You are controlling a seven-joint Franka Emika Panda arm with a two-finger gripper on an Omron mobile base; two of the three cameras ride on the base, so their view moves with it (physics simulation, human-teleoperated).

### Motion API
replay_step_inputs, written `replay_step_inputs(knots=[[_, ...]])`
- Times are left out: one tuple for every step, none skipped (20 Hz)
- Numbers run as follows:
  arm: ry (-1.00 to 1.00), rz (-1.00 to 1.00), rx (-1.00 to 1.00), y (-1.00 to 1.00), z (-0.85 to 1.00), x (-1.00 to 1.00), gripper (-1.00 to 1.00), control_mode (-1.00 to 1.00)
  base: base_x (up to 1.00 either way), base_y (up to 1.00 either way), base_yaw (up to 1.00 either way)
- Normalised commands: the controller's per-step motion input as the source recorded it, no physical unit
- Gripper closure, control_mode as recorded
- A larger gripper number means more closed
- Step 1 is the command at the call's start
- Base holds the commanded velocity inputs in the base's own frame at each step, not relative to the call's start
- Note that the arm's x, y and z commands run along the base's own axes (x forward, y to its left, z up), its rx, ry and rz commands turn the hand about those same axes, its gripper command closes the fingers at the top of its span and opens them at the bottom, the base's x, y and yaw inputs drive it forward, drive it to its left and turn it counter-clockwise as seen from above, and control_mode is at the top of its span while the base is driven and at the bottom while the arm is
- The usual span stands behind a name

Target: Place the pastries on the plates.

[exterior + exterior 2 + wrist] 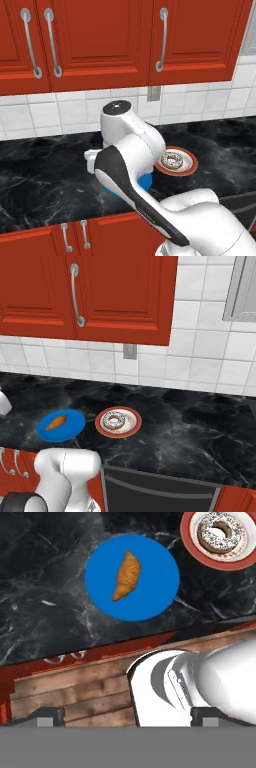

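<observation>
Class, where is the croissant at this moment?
The croissant lies on the blue plate, on the black counter near its front edge, left of the red-rimmed plate that holds the donut.

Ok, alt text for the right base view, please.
A croissant lies on a blue plate and an iced ring donut on a red-rimmed plate, side by side on a black marble counter. Red cabinets hang above white tiles.

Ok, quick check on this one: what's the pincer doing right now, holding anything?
Pincer: open, holding nothing; croissant lies on the blue plate, donut on the red-rimmed plate.
</observation>
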Motion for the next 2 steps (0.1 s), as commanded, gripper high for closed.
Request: replay_step_inputs(knots=[[-0.30,0.11,-0.04,0.10,0.00,-0.17,-1.00,-1.00,0.00,0.00,0.00],[-0.32,0.11,-0.07,0.19,0.00,-0.14,-1.00,-1.00,0.00,0.00,0.00]])
